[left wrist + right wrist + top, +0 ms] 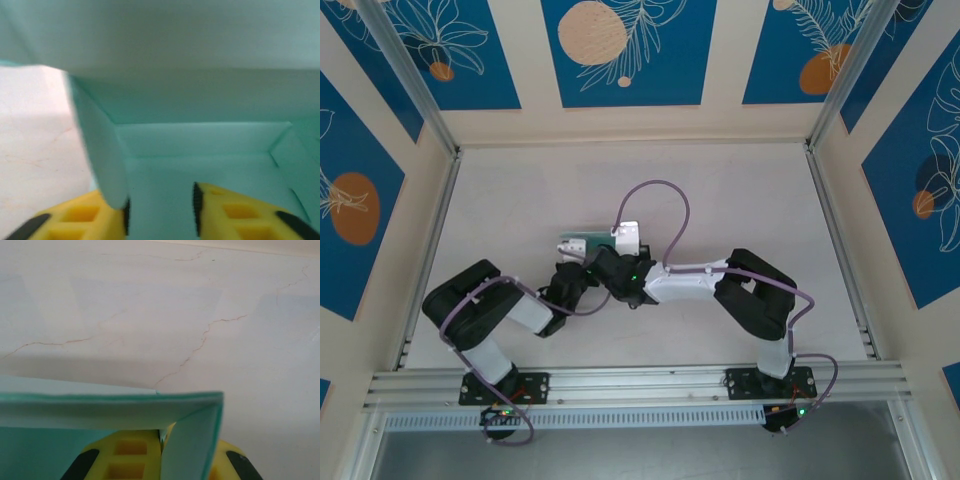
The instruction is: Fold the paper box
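The table (750, 200) carries the paper box (582, 242) at its middle, long axis left to right, just far of both wrists. The right pincer (167, 460) is clamped on a side wall. The left pincer (160, 215), jaws parted and empty, faces the box's open inside.

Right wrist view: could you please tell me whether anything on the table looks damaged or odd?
The pale off-white table top carries thin reddish-brown hairline lines, one branching from upper right towards the pale light-blue card paper box. They could be cracks or printed veining; I cannot tell which. Nothing looks spilled.
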You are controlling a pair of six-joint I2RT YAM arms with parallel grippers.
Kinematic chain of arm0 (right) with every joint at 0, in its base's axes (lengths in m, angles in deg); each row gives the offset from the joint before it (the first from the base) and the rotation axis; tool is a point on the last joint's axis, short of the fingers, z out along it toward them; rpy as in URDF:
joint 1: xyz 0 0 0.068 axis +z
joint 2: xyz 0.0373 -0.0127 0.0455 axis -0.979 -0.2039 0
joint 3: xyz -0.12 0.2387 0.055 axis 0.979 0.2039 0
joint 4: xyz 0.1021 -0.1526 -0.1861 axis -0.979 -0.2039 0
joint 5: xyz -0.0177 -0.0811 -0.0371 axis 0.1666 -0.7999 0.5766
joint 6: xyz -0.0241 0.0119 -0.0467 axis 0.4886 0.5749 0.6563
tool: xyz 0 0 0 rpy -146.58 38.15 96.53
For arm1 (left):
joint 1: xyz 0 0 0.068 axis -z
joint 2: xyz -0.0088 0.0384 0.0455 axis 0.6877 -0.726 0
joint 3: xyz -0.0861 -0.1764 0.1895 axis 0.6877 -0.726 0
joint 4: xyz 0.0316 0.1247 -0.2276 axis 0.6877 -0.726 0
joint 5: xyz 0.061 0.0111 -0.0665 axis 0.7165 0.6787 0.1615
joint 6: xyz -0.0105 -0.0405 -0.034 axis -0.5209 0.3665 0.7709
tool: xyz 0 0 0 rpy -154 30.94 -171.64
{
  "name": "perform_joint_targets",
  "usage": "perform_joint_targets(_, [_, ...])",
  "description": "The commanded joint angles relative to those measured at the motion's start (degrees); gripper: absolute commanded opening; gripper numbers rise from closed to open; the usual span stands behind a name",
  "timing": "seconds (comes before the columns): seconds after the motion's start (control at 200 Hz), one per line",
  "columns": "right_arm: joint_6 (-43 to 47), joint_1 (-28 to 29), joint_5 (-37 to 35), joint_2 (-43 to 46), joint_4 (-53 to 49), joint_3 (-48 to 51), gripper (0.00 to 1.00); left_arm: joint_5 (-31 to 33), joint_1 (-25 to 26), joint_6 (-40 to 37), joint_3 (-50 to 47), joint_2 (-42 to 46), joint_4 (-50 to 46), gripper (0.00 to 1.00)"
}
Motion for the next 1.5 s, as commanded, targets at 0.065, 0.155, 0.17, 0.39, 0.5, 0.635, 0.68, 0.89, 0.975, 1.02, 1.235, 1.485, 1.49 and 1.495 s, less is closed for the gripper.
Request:
perform_joint_targets(0.065, [-0.3,1.9,10.8,-3.8,-1.6,2.2,0.0,-12.6,2.7,-1.6,-2.8,4.3,-3.8,0.52])
perform_joint_targets(0.155, [-0.8,1.9,10.7,-3.9,-1.8,2.1,0.0,-12.5,2.7,-1.2,-3.8,7.9,-6.3,0.58])
perform_joint_targets(0.17, [-0.9,1.9,10.7,-3.9,-1.9,2.1,0.0,-12.3,2.7,-1.2,-3.9,8.5,-6.8,0.59])
perform_joint_targets(0.39, [-1.4,1.8,10.2,-4.4,-3.1,1.6,0.0,-8.4,2.3,0.2,-6.5,21.7,-17.0,0.73])
perform_joint_targets(0.5, [-1.6,1.5,10.0,-4.4,-3.6,1.6,0.0,-7.2,1.8,1.8,-9.1,31.6,-23.4,0.76])
perform_joint_targets(0.635, [-1.4,1.4,9.5,-4.3,-4.3,1.5,0.0,-7.2,1.4,5.9,-10.8,49.1,-38.5,0.79])
perform_joint_targets(0.68, [-1.5,1.3,9.5,-4.2,-4.4,1.5,0.0,-7.6,1.3,7.3,-10.9,55.4,-43.9,0.8])
perform_joint_targets(0.89, [-1.5,1.5,9.1,-4.2,-4.6,1.8,0.0,-6.0,0.3,14.0,-10.1,83.0,-65.0,0.79])
perform_joint_targets(0.975, [-1.7,1.5,9.1,-4.3,-4.9,1.8,0.0,-4.8,-0.3,14.6,-8.6,86.0,-67.5,0.75])
perform_joint_targets(1.02, [-1.8,1.6,9.1,-4.3,-5.2,1.8,0.0,-4.6,-0.8,14.2,-7.0,84.3,-67.8,0.75])
perform_joint_targets(1.235, [-1.7,1.7,9.3,-4.4,-5.4,1.8,0.0,-6.7,-7.5,8.0,10.7,60.7,-71.0,0.79])
perform_joint_targets(1.485, [-1.6,2.3,8.7,-4.7,-6.0,1.4,0.0,-14.9,-17.6,5.5,26.6,47.2,-70.4,0.82])
perform_joint_targets(1.49, [-1.5,2.3,8.7,-4.7,-5.9,1.4,0.0,-14.9,-17.7,5.5,26.8,46.8,-70.6,0.82])
perform_joint_targets(1.495, [-1.5,2.4,8.7,-4.7,-5.9,1.4,0.0,-15.0,-17.8,5.4,27.1,46.5,-70.8,0.82])
